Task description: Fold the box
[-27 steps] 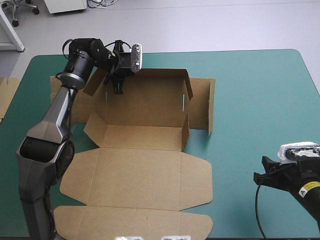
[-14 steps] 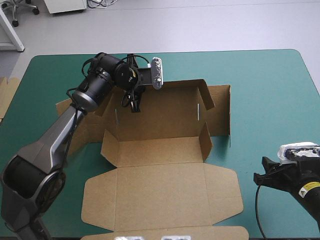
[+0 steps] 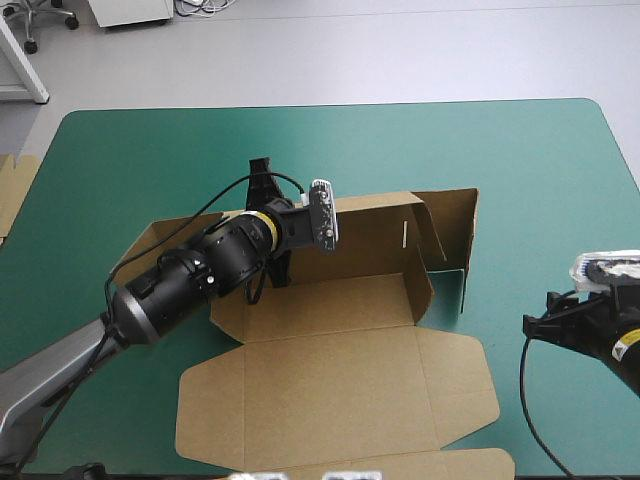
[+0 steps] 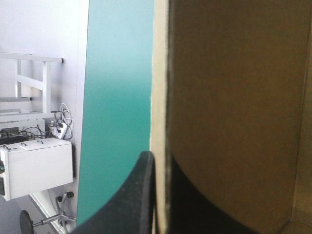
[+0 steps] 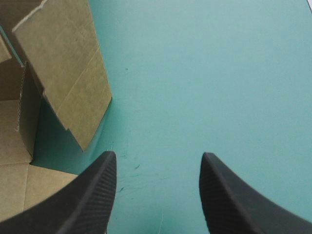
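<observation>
From above, the box (image 3: 340,330) sits in the middle of the table (image 3: 520,160), walls raised (lid flat). My left gripper (image 3: 283,266) pinches its far wall.

Left wrist: brown board is clamped between my fingers (image 4: 141,195).

Right wrist: my right gripper (image 5: 158,168) is spread over the teal-green cover (image 5: 204,73).

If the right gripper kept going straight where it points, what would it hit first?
Probably the bare teal-green cover ahead of the right gripper; a flap of the box stands off to one side.

The worktop (image 3: 480,140), under its teal-green cover, carries the brown box (image 3: 335,385) near its middle, walls raised at the far part and the lid flat toward the near edge (the right side lies bare). Spare board (image 3: 15,195) shows at the left edge.
</observation>
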